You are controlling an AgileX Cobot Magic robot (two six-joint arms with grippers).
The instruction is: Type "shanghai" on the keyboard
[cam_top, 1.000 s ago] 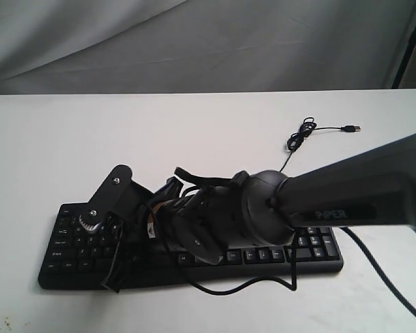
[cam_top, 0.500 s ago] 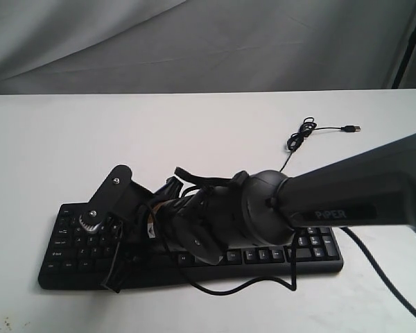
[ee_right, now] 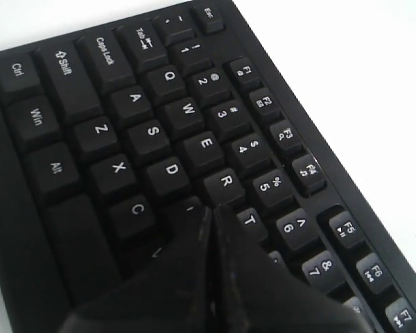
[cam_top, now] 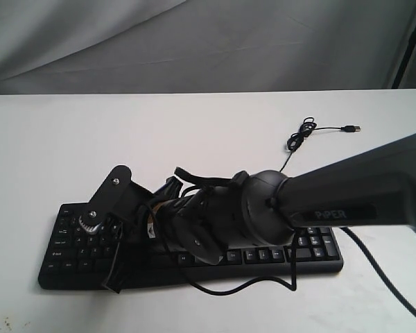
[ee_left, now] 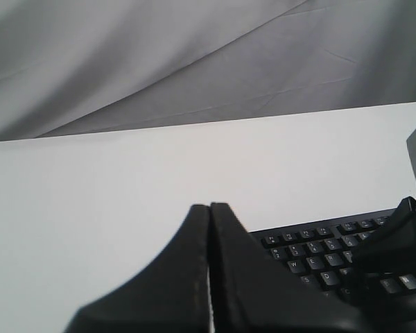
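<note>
The keyboard (cam_top: pixel 312 253) lies along the front edge of the counter (cam_top: pixel 194 139), left of middle. The right hand (ee_right: pixel 211 211), closed to a single tip, sits over the home row next to R and T, so a mid-word letter seems under way. Next comes a short straight press on one key alone; the left hand (ee_left: pixel 209 211), also closed, hangs beside the keyboard's left end.

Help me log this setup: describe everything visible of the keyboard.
The keyboard is black, matte-looking plastic, full-size, with white legends and a number pad. It lies flat on the white table, its middle hidden by the right arm. Its thin cable coils behind, plug lying free. The shut right gripper points at keys beside R; contact unclear.
</note>
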